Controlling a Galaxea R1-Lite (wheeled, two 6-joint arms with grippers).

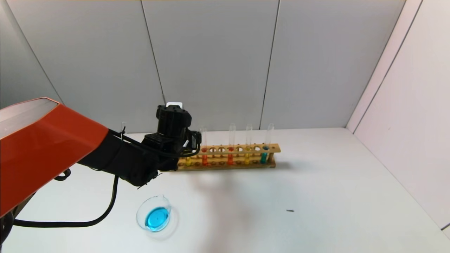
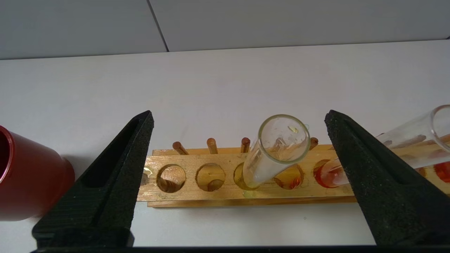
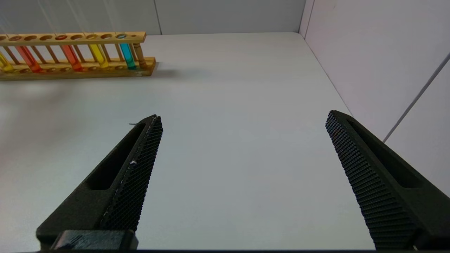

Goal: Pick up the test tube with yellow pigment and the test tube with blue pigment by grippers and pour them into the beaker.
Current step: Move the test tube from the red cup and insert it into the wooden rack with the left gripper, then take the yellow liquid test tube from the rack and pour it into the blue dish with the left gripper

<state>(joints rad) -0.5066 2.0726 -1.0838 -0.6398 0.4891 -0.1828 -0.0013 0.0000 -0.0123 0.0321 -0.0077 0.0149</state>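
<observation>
Head: left arm reaching in from frame left, left gripper point(image 1: 182, 149) hovering at rack point(image 1: 242, 159) left end; beaker point(image 1: 154, 213) lower centre.
Left wrist: jaws spread, flanking yellow tube point(image 2: 274, 151) at centre.
Right wrist: right gripper point(image 3: 242, 119) sitting spread, empty; blue tube point(image 3: 126, 52) upper left.

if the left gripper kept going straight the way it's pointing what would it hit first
Most likely the test tube with yellow pigment, whose open mouth sits between the open fingers of the left gripper, standing in the wooden rack. Depth is hard to judge.
</observation>
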